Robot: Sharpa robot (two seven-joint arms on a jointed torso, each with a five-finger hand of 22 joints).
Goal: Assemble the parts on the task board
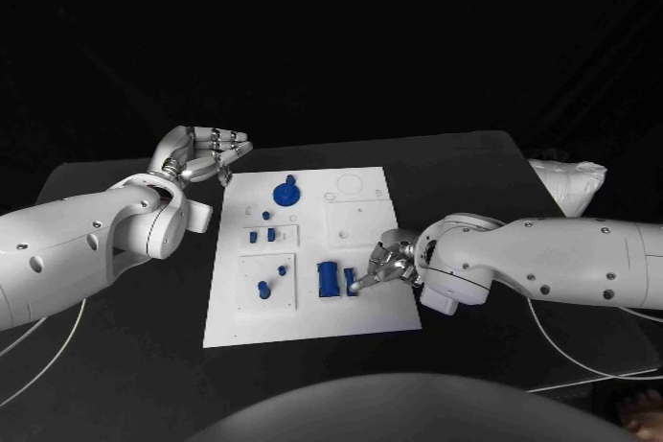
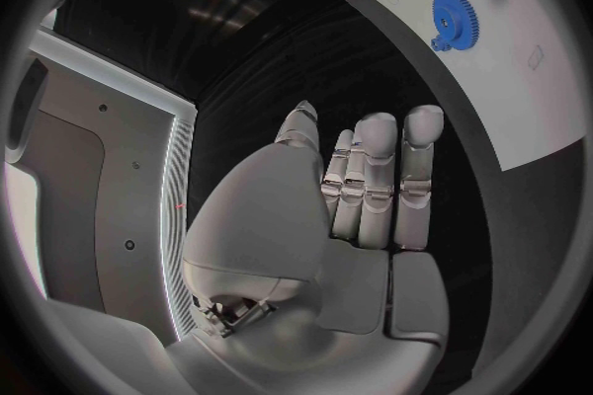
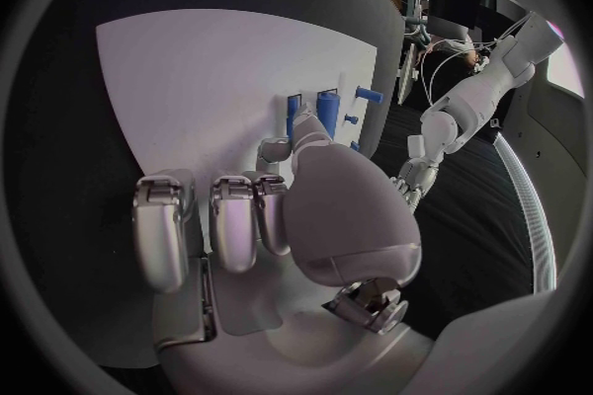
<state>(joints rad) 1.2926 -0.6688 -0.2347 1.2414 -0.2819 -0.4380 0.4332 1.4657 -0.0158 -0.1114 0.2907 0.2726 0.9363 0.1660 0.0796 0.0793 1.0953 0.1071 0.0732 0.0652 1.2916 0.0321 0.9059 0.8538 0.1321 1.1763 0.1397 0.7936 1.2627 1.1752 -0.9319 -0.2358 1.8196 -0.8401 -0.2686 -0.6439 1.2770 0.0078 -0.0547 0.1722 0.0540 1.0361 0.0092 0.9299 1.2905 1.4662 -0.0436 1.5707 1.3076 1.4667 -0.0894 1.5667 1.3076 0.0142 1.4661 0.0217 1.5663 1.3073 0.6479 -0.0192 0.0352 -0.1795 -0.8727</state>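
White flat task board [image 1: 311,313] sits in the middle of the black tabletop [image 1: 125,365], so starting from its near edge. Nearest parts are a small blue peg-like piece [image 1: 262,289] and a tiny blue stud [image 1: 284,268] in the near-left panel of the board, and next to them a chunky blue rectangular block [image 1: 328,277] roughly mid-board.

Right hand [image 1: 381,267] is above the board by its right edge, just beside that block. One finger reaches out toward the narrower blue piece next to it; from the right wrist view the fingertip [image 3: 309,130] looks like it's touching or nearly touching that piece, while the other fingers are curled in with nothing in them. I can't tell if it's actually pressing, but it isn't holding anything.

Further back, two small blue upright pieces [image 1: 262,236] stand in the left-middle panel, and a round blue gear [image 1: 285,193] sits near the far-left corner.

Left hand [image 1: 203,154] hovers over the tabletop just off that far-left corner, fingers loosely spread and holding nothing. The left wrist view shows the gear [image 2: 454,18] well ahead of it.

My guess: the step in hand is seating or nudging the narrower piece beside the block. Next move probably needs a careful straight push down, or a regrip if it's crooked.
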